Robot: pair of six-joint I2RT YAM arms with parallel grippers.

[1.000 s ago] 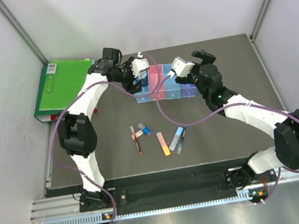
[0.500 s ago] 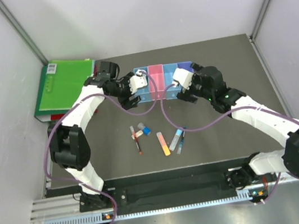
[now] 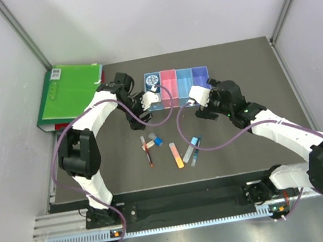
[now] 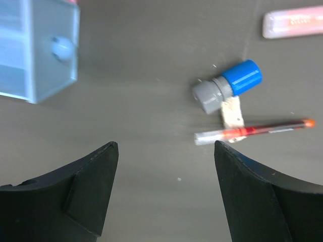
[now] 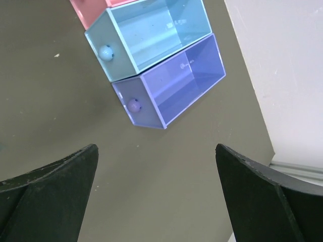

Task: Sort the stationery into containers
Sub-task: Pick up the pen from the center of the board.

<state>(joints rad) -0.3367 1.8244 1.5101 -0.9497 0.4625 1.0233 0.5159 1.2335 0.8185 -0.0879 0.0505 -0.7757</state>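
The containers stand as a joined row at the back of the table: light blue, pink, light blue, purple. A round blue tape roll lies in the leftmost bin. The rest of the stationery lies on the near table: a thin red pen, a blue-capped piece, an orange-pink stick, a grey stick and a blue pen. My left gripper hangs open and empty just short of the red pen and the blue-capped piece. My right gripper is open and empty in front of the purple bin.
A big green folder lies at the back left corner. A small beige scrap sits between the blue-capped piece and the red pen. White walls close in the table on three sides.
Both arms have drawn back from over the bins toward the near side and lowered. The tape roll now shows in the leftmost bin. The left jaws have narrowed slightly.
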